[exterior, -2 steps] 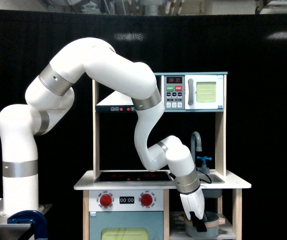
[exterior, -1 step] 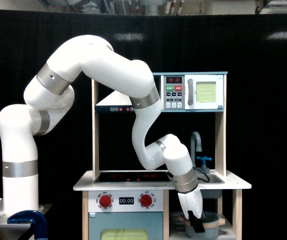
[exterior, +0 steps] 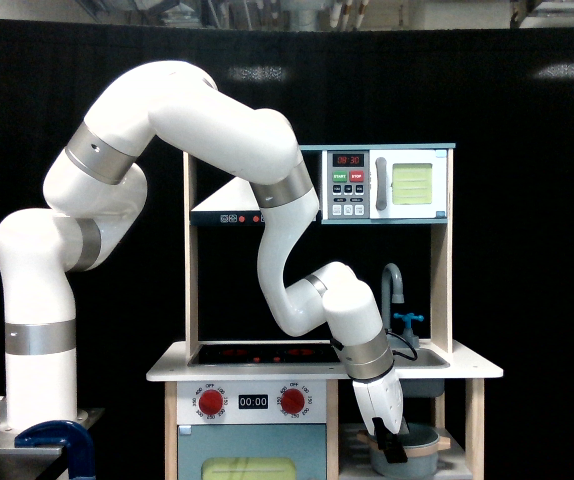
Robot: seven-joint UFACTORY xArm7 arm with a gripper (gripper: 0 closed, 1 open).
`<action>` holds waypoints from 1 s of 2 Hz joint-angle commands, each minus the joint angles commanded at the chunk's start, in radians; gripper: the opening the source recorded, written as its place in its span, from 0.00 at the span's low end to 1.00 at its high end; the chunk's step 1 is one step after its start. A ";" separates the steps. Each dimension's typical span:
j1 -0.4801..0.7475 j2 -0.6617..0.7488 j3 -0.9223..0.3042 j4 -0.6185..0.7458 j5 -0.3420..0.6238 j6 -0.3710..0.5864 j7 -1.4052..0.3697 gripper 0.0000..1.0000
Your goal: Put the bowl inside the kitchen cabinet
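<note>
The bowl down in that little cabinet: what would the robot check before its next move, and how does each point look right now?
1. Bowl inside the kitchen cabinet: ok, it sits on the slatted shelf.
2. Bowl upright: ok.
3. Gripper released: cannot tell; its dark jaws overlap the bowl's rim.
4. Arm clear of the countertop edge: cannot tell; the wrist passes right in front of it.
5. Faucet untouched: ok.

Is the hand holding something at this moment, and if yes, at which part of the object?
It cannot be told. The hand is low in the kitchen cabinet, its dark fingers over the near rim of the bowl, but a grip is not visible.
</note>
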 joint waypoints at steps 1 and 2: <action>-0.106 -0.265 -0.025 -0.182 -0.065 0.161 0.066 1.00; -0.353 -0.723 -0.163 -0.484 -0.134 0.538 -0.072 1.00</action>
